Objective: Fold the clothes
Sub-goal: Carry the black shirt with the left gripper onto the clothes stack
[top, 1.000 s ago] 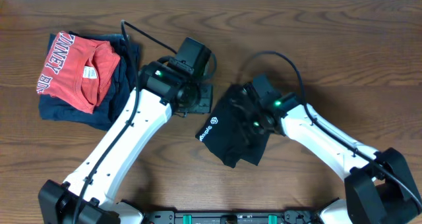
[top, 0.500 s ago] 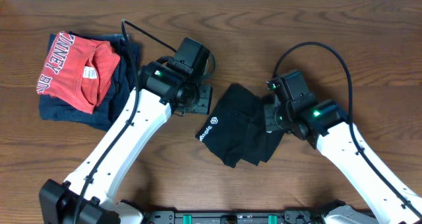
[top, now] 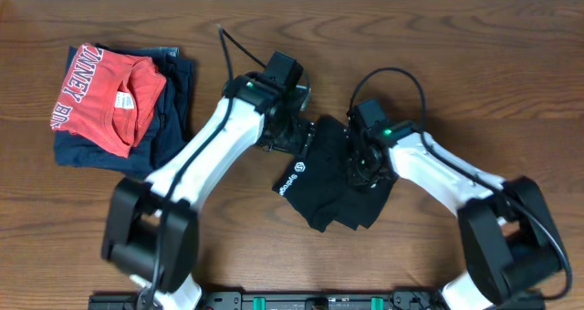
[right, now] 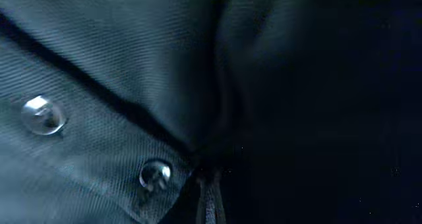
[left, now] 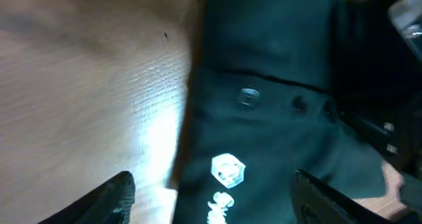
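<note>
The black shirt (top: 321,184) lies folded into a small bundle at the table's middle, white logo (top: 296,175) facing up on its left part. My left gripper (top: 296,142) hovers over the shirt's upper left edge. In the left wrist view its fingers (left: 117,196) stand wide open, with the logo (left: 227,170) and the button placket (left: 248,97) between them. My right gripper (top: 359,167) is pressed down on the shirt's right half. In the right wrist view its tips (right: 208,201) meet where the dark fabric gathers, beside two buttons (right: 155,174).
A red shirt with white lettering (top: 102,96) lies on a navy garment (top: 172,118) at the far left of the wooden table (top: 456,73). Both arms' cables loop above the black shirt.
My left gripper has opened wide and shifted right, onto the shirt's upper left edge. My right gripper drew off to the right, then came back down onto the shirt, already shut.
</note>
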Robot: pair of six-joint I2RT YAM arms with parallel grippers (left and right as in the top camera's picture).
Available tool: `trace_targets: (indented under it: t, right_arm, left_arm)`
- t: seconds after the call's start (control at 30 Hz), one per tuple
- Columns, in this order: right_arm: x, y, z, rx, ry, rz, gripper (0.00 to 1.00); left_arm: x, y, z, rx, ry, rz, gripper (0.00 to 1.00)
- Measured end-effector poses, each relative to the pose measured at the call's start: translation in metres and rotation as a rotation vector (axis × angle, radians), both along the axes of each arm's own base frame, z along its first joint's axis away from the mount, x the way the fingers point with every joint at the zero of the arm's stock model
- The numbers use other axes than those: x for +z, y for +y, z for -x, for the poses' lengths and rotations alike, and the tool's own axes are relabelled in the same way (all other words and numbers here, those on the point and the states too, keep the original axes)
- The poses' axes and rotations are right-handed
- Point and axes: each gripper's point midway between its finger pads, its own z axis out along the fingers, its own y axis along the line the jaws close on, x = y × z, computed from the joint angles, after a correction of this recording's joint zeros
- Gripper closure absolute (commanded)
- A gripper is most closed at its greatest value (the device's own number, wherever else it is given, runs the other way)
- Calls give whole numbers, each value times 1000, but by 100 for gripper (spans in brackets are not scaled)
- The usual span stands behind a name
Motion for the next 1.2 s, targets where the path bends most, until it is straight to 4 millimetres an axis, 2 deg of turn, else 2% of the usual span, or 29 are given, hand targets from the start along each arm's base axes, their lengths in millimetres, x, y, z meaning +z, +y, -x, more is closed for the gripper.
trace_targets:
  t: [0.1, 0.3, 0.37, 0.43, 0.5, 0.57, 0.6, 0.67, 0.7, 0.73, 0.87, 0.97, 1.1, 1.2]
  right_arm:
    - [0, -1, -1, -33, 13, -5, 94]
    - [1, -1, 0, -62, 26, -18, 93]
    - [1, -1, -1, -65, 27, -18, 93]
    - [1, -1, 0, -66, 28, -18, 93]
    - [1, -2, 0, -69, 31, -17, 93]
    - [0, -2, 0, -69, 31, -17, 93]
    - [1, -2, 0, -70, 31, -17, 93]
    - [1, -2, 0, -72, 32, -15, 93]
    - [1, -2, 1, -72, 33, -14, 93]
    - [1, -3, 1, -72, 35, -12, 93]
    - [3, -7, 6, -76, 49, 0, 94]
    - [14, -14, 11, -87, 54, 12, 92]
    - [54, -25, 6, -120, -44, -22, 89]
    - [97, -34, -1, -154, -177, -76, 87]
  left_arm:
    - [-22, 1, -6, 4, 64, 46, 8]
    - [-53, -4, -6, -1, 218, 220, 4]
    - [-60, -11, 0, -14, 271, 275, 4]
    - [-57, -20, 4, -41, 293, 343, 5]
    - [-56, -30, 10, -66, 328, 406, 13]
    - [-57, -39, 18, -86, 362, 449, 28]
    - [-59, -43, 21, -99, 374, 460, 43]
    - [-65, -45, 25, -109, 391, 458, 63]
    - [-69, -46, 28, -112, 403, 458, 81]
    - [-72, -46, 30, -115, 412, 456, 94]
    - [-71, -47, 33, -120, 428, 471, 94]
    - [-69, -45, 39, -107, 465, 461, 94]
    - [-57, -31, 45, -59, 547, 432, 94]
    - [-30, -13, 25, -28, 527, 441, 94]
